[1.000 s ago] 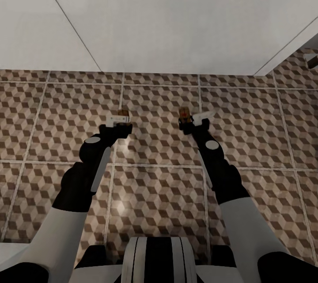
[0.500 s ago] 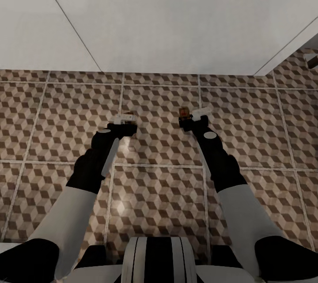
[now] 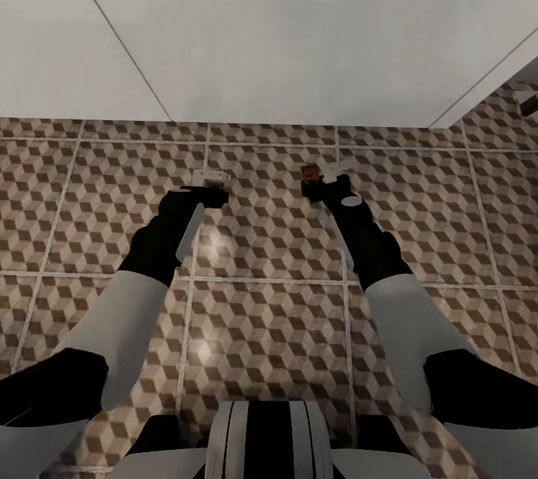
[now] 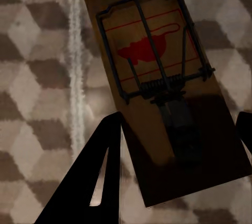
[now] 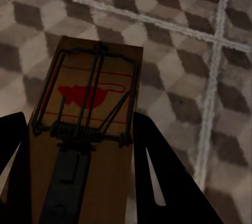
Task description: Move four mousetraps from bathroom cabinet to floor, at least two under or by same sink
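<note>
Mousetraps sit in both grippers, one each, held out over the floor (image 3: pixel 261 329) in front of a white wall (image 3: pixel 299 31). The left gripper (image 4: pixel 176 145) has its jaws clamped on the sides of a trap (image 4: pixel 157 77), board face up with wire spring and red spot showing. The right gripper (image 5: pixel 79 171) grips the second trap (image 5: pixel 92 124) the same way. From the head, the left gripper (image 3: pixel 209 181) and right gripper (image 3: pixel 323 178) reach forward side by side, well apart, above the tiles.

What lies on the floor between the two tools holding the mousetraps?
In the head view, only bare cube-patterned floor separates the left tool from the right tool.
</note>
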### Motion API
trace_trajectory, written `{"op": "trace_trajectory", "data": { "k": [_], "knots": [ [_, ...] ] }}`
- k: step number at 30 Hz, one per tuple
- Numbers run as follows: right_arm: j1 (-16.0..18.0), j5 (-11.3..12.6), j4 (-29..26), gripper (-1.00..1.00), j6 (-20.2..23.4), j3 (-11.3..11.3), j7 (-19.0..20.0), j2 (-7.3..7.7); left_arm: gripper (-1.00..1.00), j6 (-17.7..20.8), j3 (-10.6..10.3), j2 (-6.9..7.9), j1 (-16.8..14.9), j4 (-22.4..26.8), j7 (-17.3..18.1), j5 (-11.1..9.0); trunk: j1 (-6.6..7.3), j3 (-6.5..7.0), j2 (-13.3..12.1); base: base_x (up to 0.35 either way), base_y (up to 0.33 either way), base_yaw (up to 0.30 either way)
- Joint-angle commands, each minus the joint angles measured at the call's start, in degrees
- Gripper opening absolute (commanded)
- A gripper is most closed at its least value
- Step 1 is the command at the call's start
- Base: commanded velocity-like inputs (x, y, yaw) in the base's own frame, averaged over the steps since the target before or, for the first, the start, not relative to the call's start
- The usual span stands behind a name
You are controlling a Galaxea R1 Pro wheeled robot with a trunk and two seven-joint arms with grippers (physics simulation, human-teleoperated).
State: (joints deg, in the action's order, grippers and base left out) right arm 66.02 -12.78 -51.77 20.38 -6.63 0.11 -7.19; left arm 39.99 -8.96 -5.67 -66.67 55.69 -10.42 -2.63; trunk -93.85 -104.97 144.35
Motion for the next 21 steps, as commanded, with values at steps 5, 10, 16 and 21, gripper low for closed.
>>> {"op": "trace_trajectory", "data": {
  "k": [5, 10, 16, 21],
  "knots": [
    [4.76, -0.32, 7.05, -1.00, 0.23, -0.05, 0.06, -0.01, -1.00, 0.07, -0.03, 0.12, -3.79, -7.43, -0.59, -0.22, 0.01, -0.03, 0.01, 0.000, 0.000, 0.000],
    [9.60, -0.31, 14.40, -1.00, -0.03, -0.05, 0.06, -0.12, -1.00, -1.50, 0.00, 0.19, -6.26, -13.80, -0.71, -0.20, 0.01, -0.03, 0.01, 0.000, 0.000, 0.000],
    [12.02, -0.32, 17.30, -1.00, -0.08, -0.05, -0.02, -0.27, -1.00, -6.60, 0.86, 0.41, -7.36, -17.79, -0.71, -0.26, 0.01, -0.03, 0.01, 0.000, 0.000, 0.000],
    [12.13, -0.25, 17.47, -1.00, -0.29, -0.05, -0.03, -0.28, -1.00, -8.82, 2.09, 0.38, -7.42, -13.42, -0.47, -0.45, 0.01, -0.03, 0.01, 0.000, 0.000, 0.000]
  ]
}}
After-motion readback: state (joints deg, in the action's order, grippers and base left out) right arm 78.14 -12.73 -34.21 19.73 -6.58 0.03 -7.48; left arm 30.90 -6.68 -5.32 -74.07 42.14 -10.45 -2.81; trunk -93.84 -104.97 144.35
